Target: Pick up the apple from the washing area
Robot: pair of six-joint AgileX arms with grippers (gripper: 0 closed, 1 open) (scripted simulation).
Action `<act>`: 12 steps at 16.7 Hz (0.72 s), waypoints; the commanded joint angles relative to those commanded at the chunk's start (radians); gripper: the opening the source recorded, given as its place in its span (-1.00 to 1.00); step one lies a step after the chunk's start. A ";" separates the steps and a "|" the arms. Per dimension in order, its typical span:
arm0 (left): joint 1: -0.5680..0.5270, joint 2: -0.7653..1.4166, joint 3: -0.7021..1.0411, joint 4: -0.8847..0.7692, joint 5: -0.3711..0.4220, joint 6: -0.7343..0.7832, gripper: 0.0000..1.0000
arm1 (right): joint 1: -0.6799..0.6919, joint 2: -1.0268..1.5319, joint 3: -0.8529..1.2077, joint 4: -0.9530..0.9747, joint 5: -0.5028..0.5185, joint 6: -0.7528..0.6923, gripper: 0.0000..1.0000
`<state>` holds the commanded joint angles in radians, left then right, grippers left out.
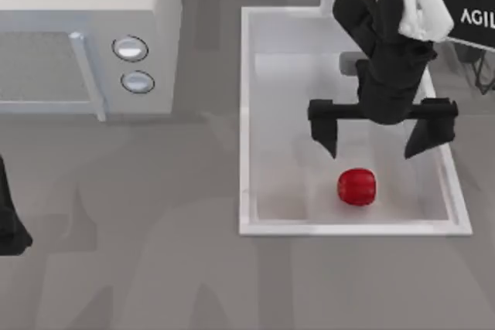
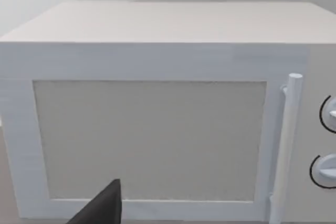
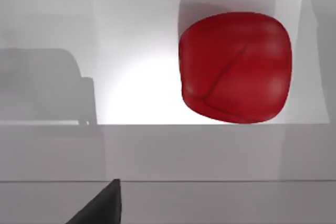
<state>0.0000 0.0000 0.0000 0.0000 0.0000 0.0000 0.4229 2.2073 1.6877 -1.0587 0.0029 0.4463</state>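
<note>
Right gripper [image 1: 373,141] hangs over the sink [image 1: 246,113], fingers spread wide and empty, just behind the apple [image 1: 356,187], probably lining up to straddle it. Left arm's parked by the microwave [image 1: 85,5], can't tell its claw

Only readable text I'm spotting is white letters "AGIL", getting cut off by the frame edge, sitting on the right arm's black housing [image 1: 472,17] at the top view's upper right.
</note>
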 joint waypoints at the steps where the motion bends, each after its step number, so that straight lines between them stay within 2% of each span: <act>1: 0.000 0.000 0.000 0.000 0.000 0.000 1.00 | 0.000 0.021 -0.015 0.033 0.000 0.000 1.00; 7: 0.000 0.000 0.000 0.000 0.000 0.000 1.00 | 0.005 0.190 -0.133 0.349 0.002 0.004 1.00; 12: 0.000 0.000 0.000 0.000 0.000 0.000 1.00 | 0.006 0.247 -0.171 0.426 0.003 0.005 1.00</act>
<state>0.0000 0.0000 0.0000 0.0000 0.0000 0.0000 0.4290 2.4542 1.5162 -0.6328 0.0058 0.4513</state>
